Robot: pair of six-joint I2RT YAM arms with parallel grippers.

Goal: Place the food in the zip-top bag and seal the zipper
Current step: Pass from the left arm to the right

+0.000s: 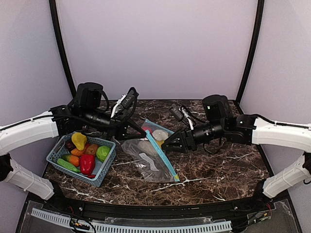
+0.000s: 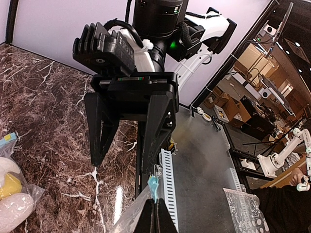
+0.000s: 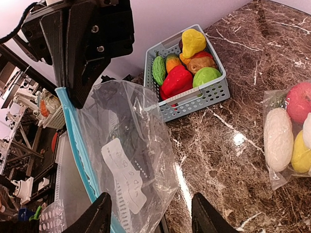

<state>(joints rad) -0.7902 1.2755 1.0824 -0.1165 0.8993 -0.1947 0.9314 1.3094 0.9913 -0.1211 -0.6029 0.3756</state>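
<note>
Left jaws pinch the blue zip edge of the bag (image 1: 146,165); right jaws gape empty beside it. Hold that lip taut, grab the opposite lip. Food (image 1: 87,162) sits in the left basket (image 1: 103,174).

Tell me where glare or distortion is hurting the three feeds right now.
Top external: evenly lit, sharp, only soft sheen on the marble table. Left wrist: strong wide-angle tilt, one white streak on the marble. Right wrist: bright hot spots on the marble, reflections on the clear zip-top bag, but the food in the basket reads clearly.
</note>
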